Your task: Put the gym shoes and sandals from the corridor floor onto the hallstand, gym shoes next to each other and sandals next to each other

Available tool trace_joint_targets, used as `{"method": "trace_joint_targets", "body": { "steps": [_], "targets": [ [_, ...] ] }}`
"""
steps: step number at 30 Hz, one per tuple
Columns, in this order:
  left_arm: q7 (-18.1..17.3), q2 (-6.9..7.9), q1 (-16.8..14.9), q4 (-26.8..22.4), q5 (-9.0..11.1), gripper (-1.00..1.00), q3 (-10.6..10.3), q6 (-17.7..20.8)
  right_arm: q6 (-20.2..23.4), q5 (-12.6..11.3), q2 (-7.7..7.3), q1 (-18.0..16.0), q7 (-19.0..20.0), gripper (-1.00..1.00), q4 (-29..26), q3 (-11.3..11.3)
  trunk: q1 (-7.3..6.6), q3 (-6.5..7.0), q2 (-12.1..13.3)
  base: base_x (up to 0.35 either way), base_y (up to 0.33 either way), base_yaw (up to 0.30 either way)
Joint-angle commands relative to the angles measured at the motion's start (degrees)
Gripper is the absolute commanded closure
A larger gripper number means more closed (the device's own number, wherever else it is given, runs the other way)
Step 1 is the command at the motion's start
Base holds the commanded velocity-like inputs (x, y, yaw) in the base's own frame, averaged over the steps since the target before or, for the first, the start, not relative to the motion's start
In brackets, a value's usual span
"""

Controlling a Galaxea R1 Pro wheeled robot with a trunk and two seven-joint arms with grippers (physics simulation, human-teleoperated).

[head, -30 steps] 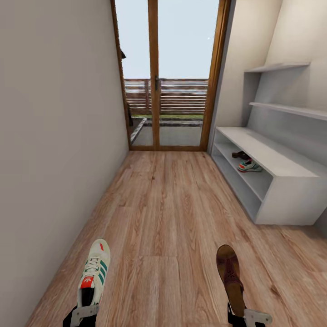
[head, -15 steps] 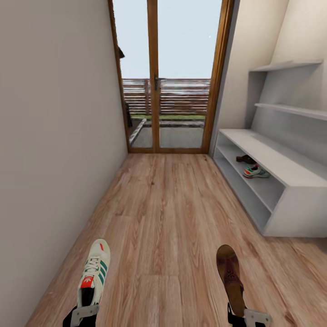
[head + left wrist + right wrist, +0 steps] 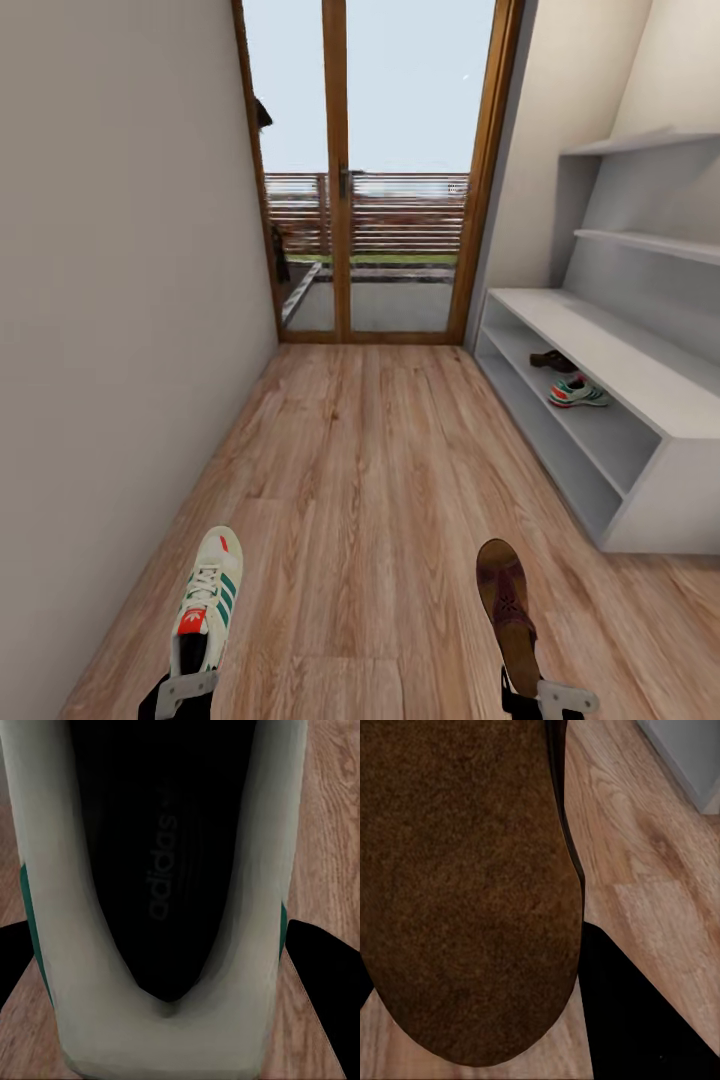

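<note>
Both pincers carry footwear along the corridor.
Left pincer (image 3: 185,690) clamps a gym shoe (image 3: 207,598), right pincer (image 3: 548,697) a sandal (image 3: 508,610); the head view adds the hallstand (image 3: 640,380) holding their mates.

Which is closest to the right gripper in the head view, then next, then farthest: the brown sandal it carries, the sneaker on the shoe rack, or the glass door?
1. Brown sandal, held in the right gripper itself.
2. Sneaker on the rack, middle shelf, ahead to the right.
3. Glass door, at the corridor's far end.

Both grippers low, clamped shut.
</note>
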Motion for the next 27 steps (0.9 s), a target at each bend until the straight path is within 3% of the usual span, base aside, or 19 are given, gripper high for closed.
{"method": "trace_joint_targets", "body": {
  "steps": [1, 27],
  "targets": [
    [-0.4, -0.04, -0.1, 0.0, -0.4, 1.00, 0.5, -0.2, -0.1, 0.4, 0.02, 0.0, -0.2, 1.00, 0.1, -0.2, 0.02, -0.05, 0.0, 0.339, 0.000, 0.000],
    [-0.4, -0.04, -0.1, 0.1, -0.4, 1.00, 0.5, -0.2, -0.1, 0.4, 0.02, 0.0, -0.2, 1.00, 0.1, -0.2, 0.02, -0.05, 0.0, 0.339, 0.000, 0.000]
  ]
}}
